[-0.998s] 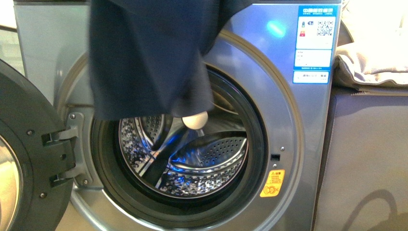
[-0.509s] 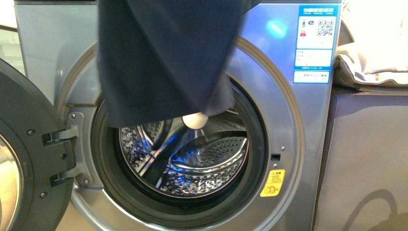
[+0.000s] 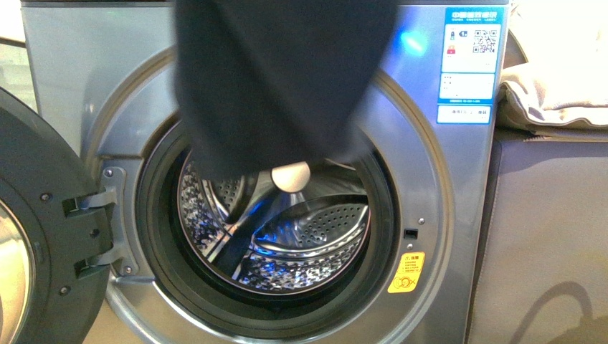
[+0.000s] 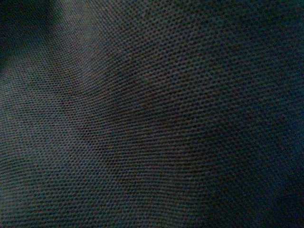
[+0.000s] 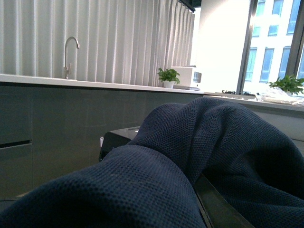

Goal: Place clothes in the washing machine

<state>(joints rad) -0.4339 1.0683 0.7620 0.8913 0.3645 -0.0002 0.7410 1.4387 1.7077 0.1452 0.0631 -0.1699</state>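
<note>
The clothes [image 3: 279, 86], a limp dark navy garment, hang from above the front view's top edge over the upper half of the washing machine's [image 3: 423, 215] round opening. Their blurred lower hem reaches the top of the perforated steel drum [image 3: 301, 244]. Neither gripper shows in the front view. Navy mesh cloth [image 4: 152, 114] fills the left wrist view and hides that gripper, which is shut on it. In the right wrist view the clothes [image 5: 156, 190] bunch over the shut gripper, and only two black parts of it show among the folds.
The washer door [image 3: 43, 236] stands open at the left on its hinge. A white round object [image 3: 290, 177] sits at the drum's back. A grey cabinet [image 3: 545, 236] adjoins the washer on the right, with a beige padded pile [image 3: 552, 79] on top.
The hanging clothes have swung to the right across the porthole, from the upper left toward its centre. The washer and door have not moved.
</note>
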